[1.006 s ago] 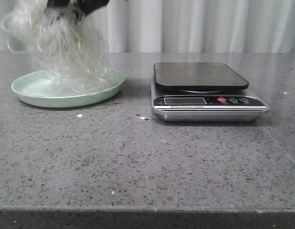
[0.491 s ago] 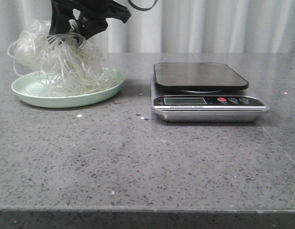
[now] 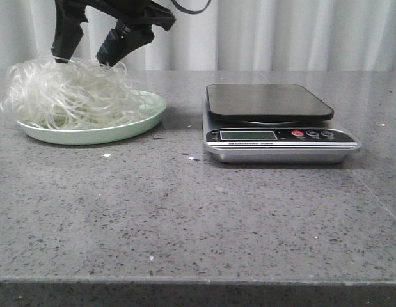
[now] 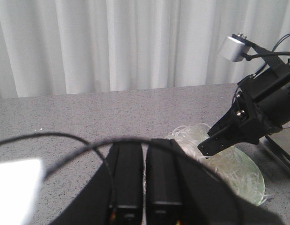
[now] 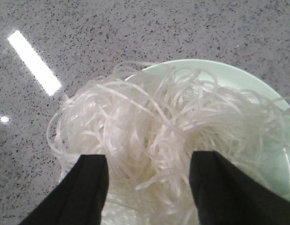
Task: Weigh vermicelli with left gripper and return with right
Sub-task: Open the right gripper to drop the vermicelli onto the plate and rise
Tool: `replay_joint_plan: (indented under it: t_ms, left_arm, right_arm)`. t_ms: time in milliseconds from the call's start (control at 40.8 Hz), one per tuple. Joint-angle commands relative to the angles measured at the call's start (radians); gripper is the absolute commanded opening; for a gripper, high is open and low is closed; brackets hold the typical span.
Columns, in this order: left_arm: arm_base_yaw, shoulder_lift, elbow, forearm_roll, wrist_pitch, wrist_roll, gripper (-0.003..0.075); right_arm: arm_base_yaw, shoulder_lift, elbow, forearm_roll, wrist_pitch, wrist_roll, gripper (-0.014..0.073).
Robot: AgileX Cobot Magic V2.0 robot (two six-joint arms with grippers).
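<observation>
The vermicelli (image 3: 70, 96) is a fluffy whitish tangle lying on the pale green plate (image 3: 143, 118) at the far left. My right gripper (image 3: 81, 61) hangs just above it, open and empty, its fingertips at the top of the strands. In the right wrist view the open gripper (image 5: 147, 161) straddles the vermicelli (image 5: 154, 117) on the plate (image 5: 238, 77). My left gripper (image 4: 145, 146) is shut and empty, back from the plate; it is out of the front view. Its camera shows the right gripper's finger (image 4: 219, 138) over the vermicelli (image 4: 229, 168).
A silver kitchen scale (image 3: 281, 137) with an empty black platform (image 3: 268, 101) stands right of the plate. The grey speckled table (image 3: 185, 217) stretches to the front edge. White curtains hang behind.
The right gripper lowered the hanging vermicelli onto the plate and opened. The tangle has dropped and spread out over the plate.
</observation>
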Motion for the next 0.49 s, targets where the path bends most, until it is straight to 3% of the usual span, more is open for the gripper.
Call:
replay_joint_plan:
  t_ms: [0,196,466]
  left_arm:
    - [0.001,0.004,-0.028,-0.009,-0.089,-0.009,0.0136]
    - [0.001,0.004,-0.028,-0.009,-0.089,-0.009,0.0136]
    - [0.001,0.004,-0.028,-0.009,-0.089,-0.009,0.0136]
  right_arm:
    - [-0.005,-0.084,-0.037,0.023,-0.037,-0.011,0.0509]
    - [-0.035,-0.116,-0.076,0.021,0.035,-0.011,0.0509]
    - [-0.171,-0.194,-0.09,0.023,0.117,-0.01,0.05]
